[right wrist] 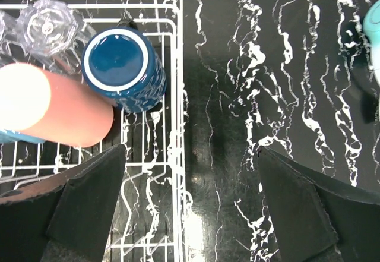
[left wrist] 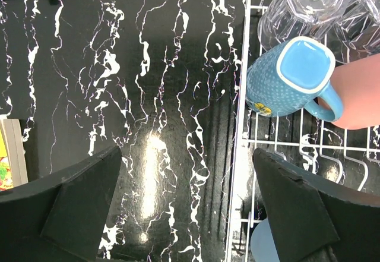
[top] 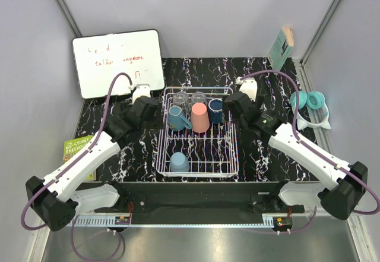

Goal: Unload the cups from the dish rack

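Cups (top: 199, 121) crowd a white wire dish rack (top: 159, 155) at the centre of a black, white-veined tabletop (top: 136, 155). At the rack's far end two clear glasses (top: 180, 100) stand bottoms up. Just in front of them runs a row of three: a light blue mug (top: 176, 118) on the left, a salmon-pink tumbler (top: 200, 114) in the middle and a dark navy mug (top: 216, 111) on the right. A second light blue mug (top: 179, 162) sits alone at the near end. The left tool (left wrist: 184, 173) hangs with its jaws spread wide and nothing between them, over the tabletop just beside the rack's left wall. The right tool (right wrist: 190, 173) gapes equally empty, straddling the rack's right wall near the navy mug. Neither touches a cup. A whiteboard (top: 117, 63) stands at the back left, and teal headphones (top: 309, 101) lie at the right edge.
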You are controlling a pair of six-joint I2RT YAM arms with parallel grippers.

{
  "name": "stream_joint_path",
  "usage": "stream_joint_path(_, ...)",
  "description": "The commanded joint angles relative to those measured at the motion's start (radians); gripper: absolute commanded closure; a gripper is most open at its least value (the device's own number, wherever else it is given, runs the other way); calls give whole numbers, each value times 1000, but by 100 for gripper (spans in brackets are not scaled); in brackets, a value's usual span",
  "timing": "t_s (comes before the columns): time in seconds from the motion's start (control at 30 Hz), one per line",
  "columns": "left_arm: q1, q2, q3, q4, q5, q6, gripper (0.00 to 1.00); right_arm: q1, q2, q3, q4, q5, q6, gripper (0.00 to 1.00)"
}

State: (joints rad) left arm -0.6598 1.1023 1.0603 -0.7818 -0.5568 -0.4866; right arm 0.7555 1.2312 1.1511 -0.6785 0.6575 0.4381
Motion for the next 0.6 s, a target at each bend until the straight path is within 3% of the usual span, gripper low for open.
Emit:
stream_joint_path(0.0,-3,-27,-6,44,17,9,1,4,-16,-10,39,-44,-13,0)
stream_joint_path(0.3,-18,-22,-2,42,57,23,1,4,-52,-68,46,-36,-4,0)
stream_joint_path(0.57,-236,-160,-10,7,43,-85,1,4,-96,-106,60,-33,10,0)
